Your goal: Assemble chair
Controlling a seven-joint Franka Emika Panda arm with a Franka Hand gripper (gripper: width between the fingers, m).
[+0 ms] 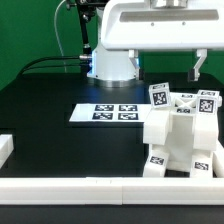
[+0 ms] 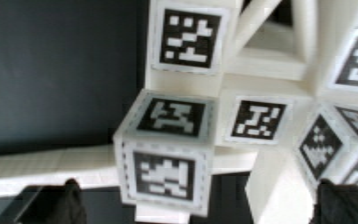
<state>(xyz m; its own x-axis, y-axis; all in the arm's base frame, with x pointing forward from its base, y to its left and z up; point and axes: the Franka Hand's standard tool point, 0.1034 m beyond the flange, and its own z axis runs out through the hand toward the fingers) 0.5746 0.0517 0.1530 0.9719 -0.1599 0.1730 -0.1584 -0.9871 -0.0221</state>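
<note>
The chair (image 1: 178, 132) is a blocky white structure of joined parts with several black-and-white tags, standing at the exterior view's right near the front rail. In the wrist view the chair (image 2: 202, 125) fills most of the picture, with tagged blocks and an upright tagged post. My gripper (image 1: 168, 70) hangs just above the chair, fingers spread wide. In the wrist view the gripper (image 2: 197, 205) is open, its two dark fingertips (image 2: 51, 203) far apart on either side of a tagged block (image 2: 163, 170). They touch nothing that I can see.
The marker board (image 1: 110, 112) lies flat on the black table at the exterior view's middle. A white rail (image 1: 90, 186) runs along the front edge, and another white rail (image 1: 5, 148) stands at the left. The robot base (image 1: 112, 65) is at the back.
</note>
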